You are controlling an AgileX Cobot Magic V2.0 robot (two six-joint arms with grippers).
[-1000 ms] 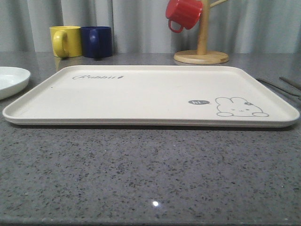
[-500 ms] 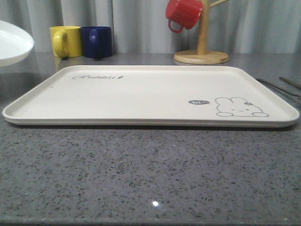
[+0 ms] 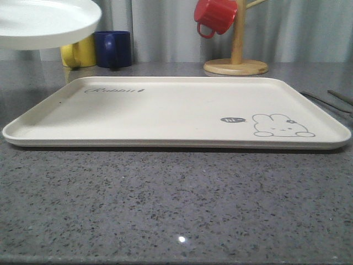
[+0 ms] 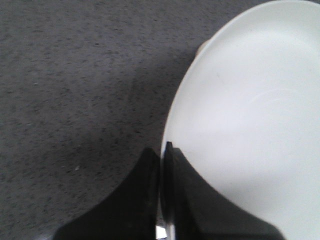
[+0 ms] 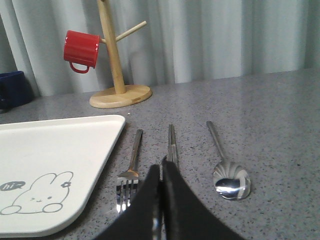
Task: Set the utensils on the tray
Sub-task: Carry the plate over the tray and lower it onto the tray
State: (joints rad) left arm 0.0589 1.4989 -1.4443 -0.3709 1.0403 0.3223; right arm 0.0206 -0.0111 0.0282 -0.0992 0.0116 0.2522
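Note:
The white plate [image 3: 44, 22] hangs in the air at the upper left of the front view, above the table near the tray's far left corner. My left gripper [image 4: 161, 150] is shut on the rim of the plate [image 4: 250, 115], one finger over it and one under. The cream tray [image 3: 165, 110] lies flat mid-table with nothing on it. To the right of the tray [image 5: 50, 145], a fork [image 5: 131, 170], a knife and a spoon [image 5: 230, 182] lie side by side on the table. My right gripper [image 5: 161, 167] is shut, low over the near end of the knife.
A yellow mug [image 3: 77, 54] and a blue mug [image 3: 113, 48] stand behind the tray at the back left. A red mug [image 3: 215, 15] hangs on a wooden stand [image 3: 236, 66] at the back centre-right. Grey stone table [image 3: 176, 210] lies bare in front.
The plate has risen from the table at the far left and moved right and up, now partly covering the yellow mug. The tray and the cutlery have not moved.

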